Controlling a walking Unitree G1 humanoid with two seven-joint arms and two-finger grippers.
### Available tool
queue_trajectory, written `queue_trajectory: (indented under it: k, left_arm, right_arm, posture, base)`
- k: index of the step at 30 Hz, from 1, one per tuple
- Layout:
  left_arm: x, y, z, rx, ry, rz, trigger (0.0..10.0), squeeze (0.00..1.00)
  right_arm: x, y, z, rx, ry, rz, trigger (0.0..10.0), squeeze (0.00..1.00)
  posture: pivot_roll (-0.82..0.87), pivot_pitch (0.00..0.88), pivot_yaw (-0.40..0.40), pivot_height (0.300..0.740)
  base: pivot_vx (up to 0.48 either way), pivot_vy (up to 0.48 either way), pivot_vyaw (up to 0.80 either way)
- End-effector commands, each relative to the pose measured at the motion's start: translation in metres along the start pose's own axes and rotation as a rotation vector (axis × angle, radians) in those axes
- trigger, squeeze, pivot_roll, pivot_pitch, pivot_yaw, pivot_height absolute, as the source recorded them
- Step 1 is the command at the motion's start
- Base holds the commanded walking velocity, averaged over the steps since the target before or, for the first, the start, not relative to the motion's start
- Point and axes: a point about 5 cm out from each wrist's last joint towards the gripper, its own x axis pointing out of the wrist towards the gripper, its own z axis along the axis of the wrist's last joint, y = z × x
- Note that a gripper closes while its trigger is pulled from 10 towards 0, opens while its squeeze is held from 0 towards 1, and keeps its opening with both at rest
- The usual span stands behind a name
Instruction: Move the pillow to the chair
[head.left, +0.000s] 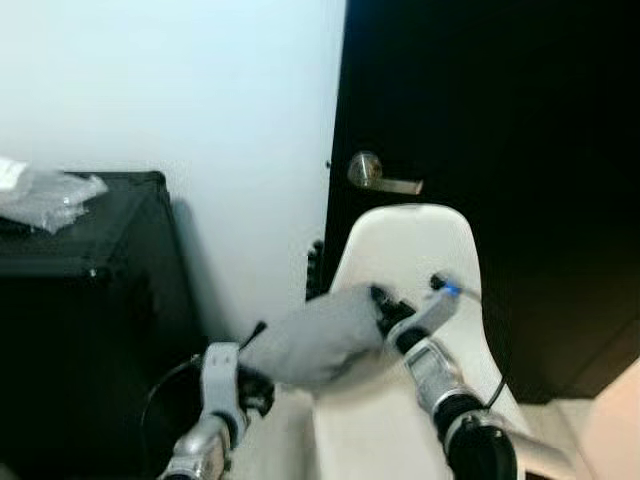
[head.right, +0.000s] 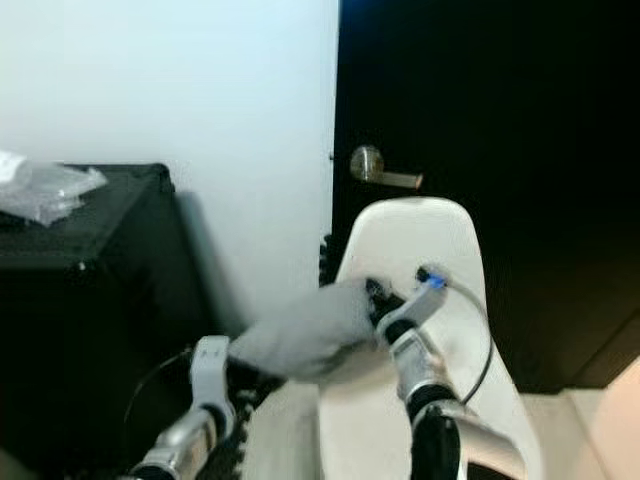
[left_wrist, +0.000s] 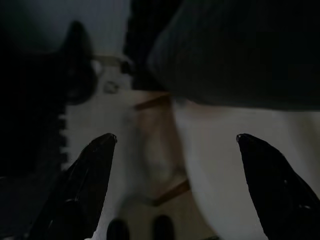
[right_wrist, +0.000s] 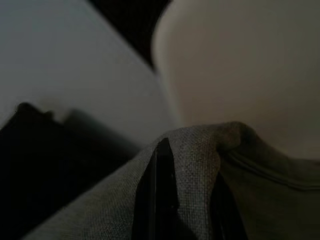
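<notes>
A grey pillow (head.left: 315, 335) hangs over the left edge of the white chair (head.left: 420, 250), in front of its backrest. My right gripper (head.left: 385, 305) is shut on the pillow's right corner; in the right wrist view the grey fabric (right_wrist: 200, 165) is pinched between the black fingers (right_wrist: 160, 190). My left gripper (head.left: 255, 385) sits lower, just under the pillow's left end, and is open. In the left wrist view its two fingers (left_wrist: 90, 175) stand wide apart below the pillow's dark underside (left_wrist: 240, 55), with the chair seat (left_wrist: 230, 165) beneath.
A black cabinet (head.left: 90, 300) with a crumpled plastic bag (head.left: 45, 195) on top stands at the left against the white wall. A dark door (head.left: 500, 120) with a metal lever handle (head.left: 380, 175) is right behind the chair.
</notes>
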Motion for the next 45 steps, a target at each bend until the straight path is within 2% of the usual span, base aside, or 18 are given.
queue_trajectory:
  k: [1,6,13,17,22,29,34,36,39,40,42,45]
  left_arm:
    - [-0.002,0.004,-0.003,0.015,0.014,0.01,10.0,0.0]
    - [-0.002,0.006,-0.003,-0.018,0.012,0.025,10.0,0.0]
    - [-0.004,0.006,-0.008,-0.029,0.03,0.029,10.0,0.0]
    - [-0.005,0.005,-0.012,-0.017,0.04,0.01,10.0,0.0]
    - [-0.006,0.003,-0.015,0.002,0.053,-0.001,10.0,0.0]
    - [-0.006,0.01,-0.016,-0.006,0.072,0.079,10.0,0.0]
    - [-0.008,0.015,-0.017,0.037,0.09,0.11,10.0,0.0]
    - [-0.01,0.019,-0.02,0.037,0.103,0.126,10.0,0.0]
    - [-0.01,0.019,-0.02,0.038,0.103,0.126,10.0,0.0]
    - [-0.011,0.02,-0.023,0.042,0.117,0.132,10.0,0.0]
    - [-0.012,0.02,-0.027,0.055,0.133,0.136,10.0,0.0]
    - [-0.013,0.019,-0.029,0.061,0.143,0.14,10.0,0.0]
  right_arm:
    - [0.004,0.005,0.005,-0.036,-0.025,0.003,10.0,0.0]
    - [0.004,0.006,0.004,-0.091,0.004,0.0,10.0,0.0]
    - [0.005,0.007,0.002,-0.106,0.016,0.001,10.0,0.0]
    - [0.005,0.008,0.002,-0.109,0.019,0.005,10.0,0.0]
    - [0.006,0.009,0.002,-0.117,0.025,0.011,10.0,0.0]
    - [0.005,0.009,-0.001,-0.13,0.044,0.014,10.0,0.0]
    - [0.001,0.005,-0.013,-0.176,0.121,-0.027,10.0,0.0]
    - [-0.008,-0.007,-0.031,-0.208,0.256,-0.126,10.0,0.0]
    - [-0.008,-0.008,-0.032,-0.205,0.262,-0.129,10.0,0.0]
    - [-0.016,-0.014,-0.045,-0.244,0.362,-0.17,10.0,0.0]
    - [-0.027,-0.024,-0.058,-0.261,0.457,-0.239,10.0,0.0]
    - [-0.034,-0.031,-0.065,-0.263,0.513,-0.296,10.0,0.0]
  posture:
    - [0.13,0.0,-0.06,0.724]
    - [0.13,0.0,-0.063,0.724]
    - [0.14,0.0,-0.065,0.724]
    - [0.14,0.0,-0.069,0.724]
    - [0.14,0.0,-0.072,0.724]
    - [0.14,0.0,-0.07,0.724]
    - [0.14,0.0,-0.07,0.724]
    - [0.14,0.0,-0.071,0.724]
    - [0.14,0.0,-0.071,0.724]
    - [0.14,0.0,-0.069,0.724]
    - [0.14,0.0,-0.07,0.724]
    - [0.14,0.0,-0.068,0.724]
  base:
    - [0.255,-0.341,0.0]
    - [0.0,0.0,0.0]
    - [0.0,0.0,0.0]
    - [0.0,0.0,0.0]
    - [0.0,-0.457,0.0]
    - [0.0,-0.135,0.0]
    - [0.0,0.0,0.0]
    - [0.0,0.0,0.0]
    - [0.0,0.0,0.0]
    - [0.0,0.0,0.0]
    - [0.0,0.0,0.0]
    - [0.0,0.0,0.0]
